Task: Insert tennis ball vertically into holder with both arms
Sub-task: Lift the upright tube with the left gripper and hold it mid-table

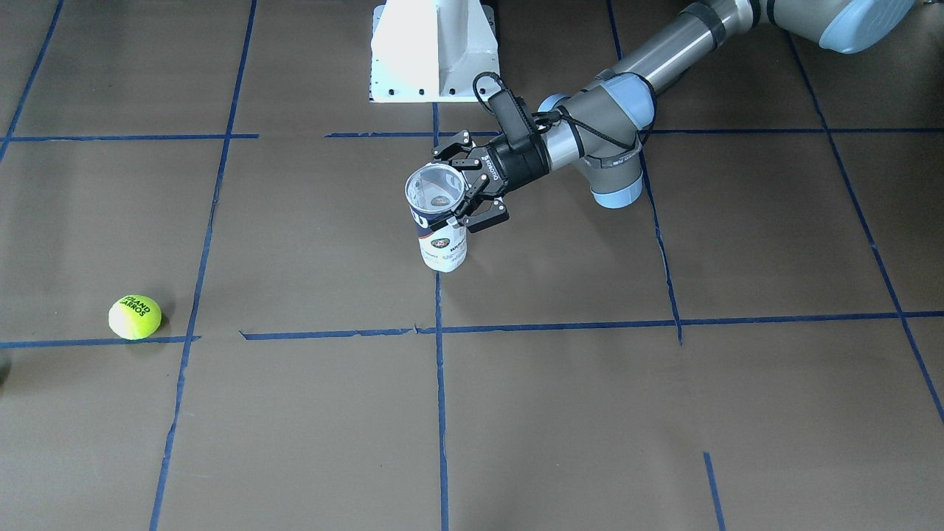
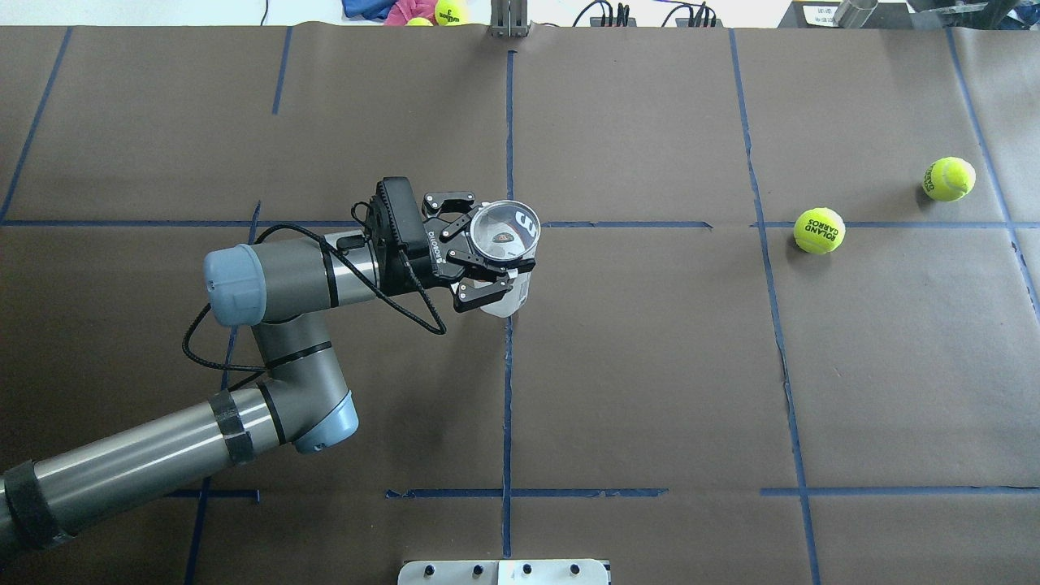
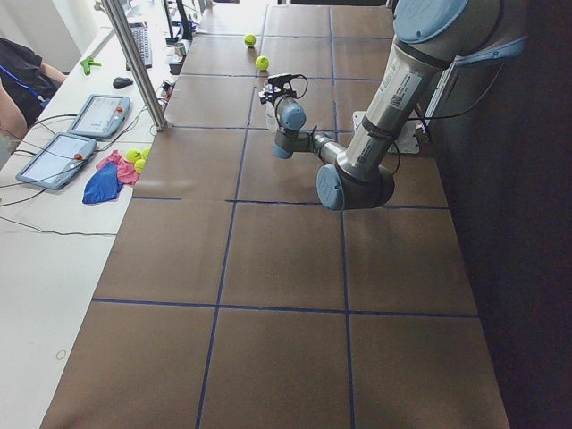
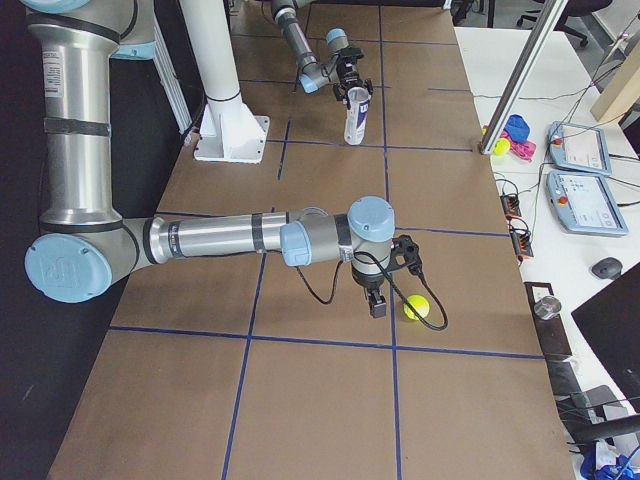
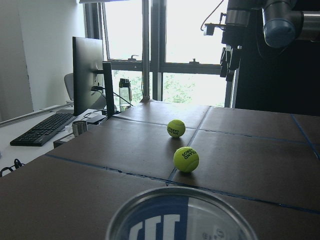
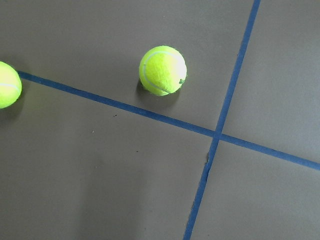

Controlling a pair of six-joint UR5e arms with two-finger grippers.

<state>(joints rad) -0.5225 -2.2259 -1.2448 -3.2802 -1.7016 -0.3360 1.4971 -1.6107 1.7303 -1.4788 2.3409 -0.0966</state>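
Left gripper (image 2: 489, 244) — fingers clamped on the holder (image 1: 440, 240) just below its metal rim, one finger on each side. The wrist is roughly level and the arm reaches in over the table (image 2: 650, 366) near its middle.

Holder: clear can with navy and white label, upright, mouth up. Its bottom shows through the open mouth. Whether the base touches the table cannot be told.

Right gripper (image 4: 377, 306): points down above the table's right end. Whether its fingers are apart or together cannot be told. Its wrist camera looks down on two balls from well above.

Tennis ball (image 2: 819, 231): yellow-green with dark "ROLAND GARROS" lettering. It lies on the table, on a blue tape line (image 2: 894, 225), toward the robot's right. It is well apart from the holder and touched by neither gripper.

Second ball (image 2: 949, 179): same colour, further right, on the operators' side of that line, near a tape crossing and apart from the tennis ball.

White pedestal base (image 1: 434, 59): at the robot's edge of the table, behind the holder.

Operators' desk (image 3: 45, 259) — two tablets (image 3: 55, 161), a blue cloth (image 3: 101, 184) and more yellow-green balls beside it.
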